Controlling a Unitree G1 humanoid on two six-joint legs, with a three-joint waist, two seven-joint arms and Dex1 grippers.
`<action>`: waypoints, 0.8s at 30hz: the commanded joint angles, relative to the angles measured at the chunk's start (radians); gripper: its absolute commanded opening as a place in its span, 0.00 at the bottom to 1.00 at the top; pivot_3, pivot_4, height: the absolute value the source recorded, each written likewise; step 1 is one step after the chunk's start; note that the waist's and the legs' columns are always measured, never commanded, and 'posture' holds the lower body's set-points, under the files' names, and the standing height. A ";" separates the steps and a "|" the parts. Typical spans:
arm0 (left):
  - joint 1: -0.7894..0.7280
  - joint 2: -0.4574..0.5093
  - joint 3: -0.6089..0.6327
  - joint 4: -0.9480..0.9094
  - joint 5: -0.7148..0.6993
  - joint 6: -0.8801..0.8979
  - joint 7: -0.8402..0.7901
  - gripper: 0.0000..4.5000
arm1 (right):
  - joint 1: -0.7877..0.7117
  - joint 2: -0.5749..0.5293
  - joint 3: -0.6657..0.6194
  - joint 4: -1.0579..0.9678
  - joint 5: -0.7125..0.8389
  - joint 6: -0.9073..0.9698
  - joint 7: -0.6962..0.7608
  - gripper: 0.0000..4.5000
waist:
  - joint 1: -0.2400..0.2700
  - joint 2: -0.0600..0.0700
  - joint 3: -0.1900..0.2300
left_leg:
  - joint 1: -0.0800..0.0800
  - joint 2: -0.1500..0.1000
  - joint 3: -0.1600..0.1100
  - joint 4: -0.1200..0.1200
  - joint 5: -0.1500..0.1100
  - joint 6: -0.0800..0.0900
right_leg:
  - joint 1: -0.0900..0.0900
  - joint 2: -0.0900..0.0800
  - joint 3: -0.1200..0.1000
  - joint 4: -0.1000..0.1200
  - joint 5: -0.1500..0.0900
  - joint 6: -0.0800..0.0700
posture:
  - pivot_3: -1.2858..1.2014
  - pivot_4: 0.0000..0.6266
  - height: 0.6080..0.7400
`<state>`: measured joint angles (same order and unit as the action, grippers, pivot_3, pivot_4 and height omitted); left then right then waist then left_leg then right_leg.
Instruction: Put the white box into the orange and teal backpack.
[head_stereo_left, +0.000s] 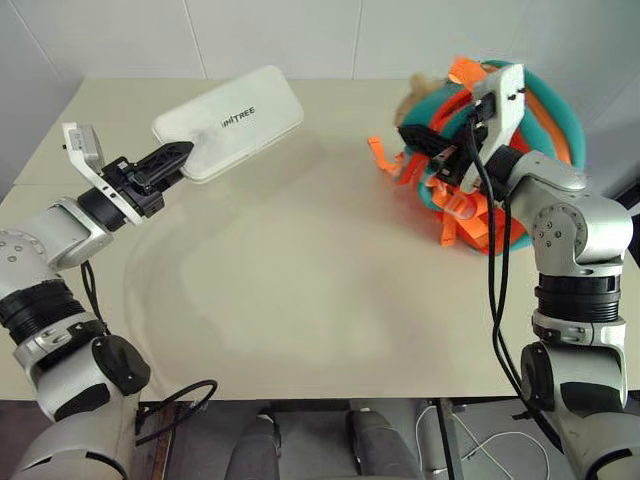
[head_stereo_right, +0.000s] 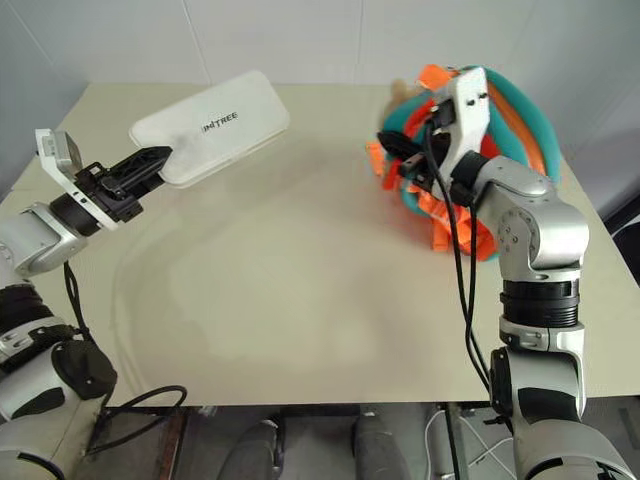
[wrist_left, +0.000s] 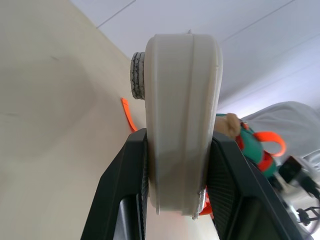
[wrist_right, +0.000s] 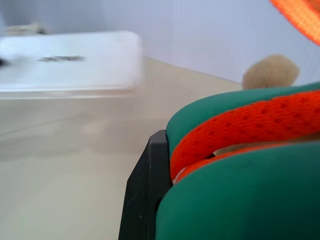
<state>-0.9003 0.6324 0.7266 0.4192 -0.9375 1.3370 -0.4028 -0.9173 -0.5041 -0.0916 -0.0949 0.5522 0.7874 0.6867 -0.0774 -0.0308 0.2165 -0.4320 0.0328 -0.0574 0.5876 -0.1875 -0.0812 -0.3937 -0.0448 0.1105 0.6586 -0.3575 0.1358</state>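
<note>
The left gripper (head_stereo_left: 178, 160) has its fingers clamped on one end of the white box (head_stereo_left: 232, 122), lifted above the bench (head_stereo_left: 300, 280), well apart from the backpack (head_stereo_left: 500, 130). The right gripper (head_stereo_left: 432, 150) has its fingers pinched on the backpack's teal rim. Best hold that rim wide and feed the box in narrow end first.

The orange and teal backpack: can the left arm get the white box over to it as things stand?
Probably yes: the left gripper holds the white box above bare table, and the right gripper grips the backpack.
</note>
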 joint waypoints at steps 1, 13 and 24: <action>-0.043 0.050 -0.030 0.025 0.001 -0.050 -0.071 0.28 | -0.050 -0.016 0.007 -0.166 0.115 0.049 0.072 0.00 | -0.001 0.000 0.000 | -0.003 0.000 0.000 0.000 0.001 -0.001 | -0.003 0.000 0.000 0.001 0.000 0.000 | 0.52 0.24 1.00; -0.056 0.135 -0.128 0.105 0.036 -0.109 -0.193 0.28 | 0.000 -0.136 0.020 -0.370 0.323 0.134 0.229 0.00 | 0.014 0.000 0.000 | -0.007 0.000 -0.001 0.004 0.000 0.001 | -0.005 0.000 -0.001 0.001 0.000 0.000 | 0.52 0.24 1.00; -0.023 0.229 -0.238 0.070 0.077 -0.120 -0.348 0.27 | 0.051 -0.231 0.006 -0.435 0.451 0.124 0.349 0.00 | 0.023 0.000 0.000 | -0.007 0.000 -0.001 0.004 0.000 0.001 | -0.005 0.000 -0.001 0.001 0.000 -0.001 | 0.52 0.24 1.00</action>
<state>-0.9212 0.8213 0.4935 0.5429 -0.8590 1.2408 -0.6909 -0.8690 -0.7076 -0.0500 -0.4878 0.9799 0.9396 0.9964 -0.0545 -0.0310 0.2165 -0.4394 0.0329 -0.0582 0.5919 -0.1877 -0.0801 -0.3984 -0.0448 0.1093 0.6594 -0.3577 0.1352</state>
